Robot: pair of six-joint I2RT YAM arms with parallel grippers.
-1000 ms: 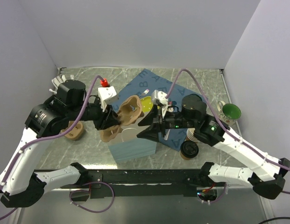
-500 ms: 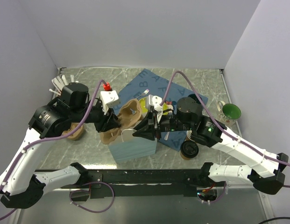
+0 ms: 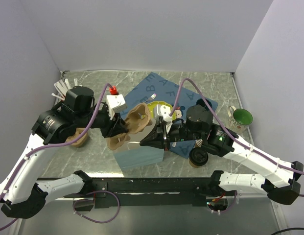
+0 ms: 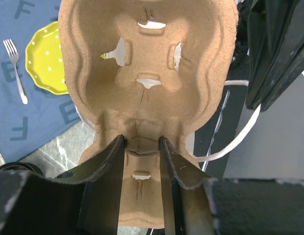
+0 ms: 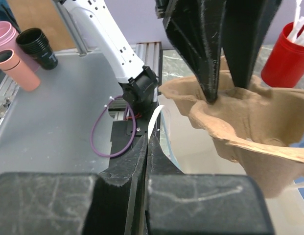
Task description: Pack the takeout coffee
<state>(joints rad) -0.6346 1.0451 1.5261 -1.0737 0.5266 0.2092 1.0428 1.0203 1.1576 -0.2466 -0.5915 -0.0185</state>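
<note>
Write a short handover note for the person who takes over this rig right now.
Left gripper: shut on the pulp cup carrier, held above the blue bag.
Right gripper: shut on the bag's white handle.
Takeout coffee: stands right of the bag, lid on, untouched.
Done: nothing packed yet.
Left, probably: lower carrier into bag, then seat the coffee.

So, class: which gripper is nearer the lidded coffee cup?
Right. The right gripper, shut on the white handle of the blue bag, is just left of the coffee cup in the top view. The left gripper, holding the pulp cup carrier, is further off across the bag.
</note>
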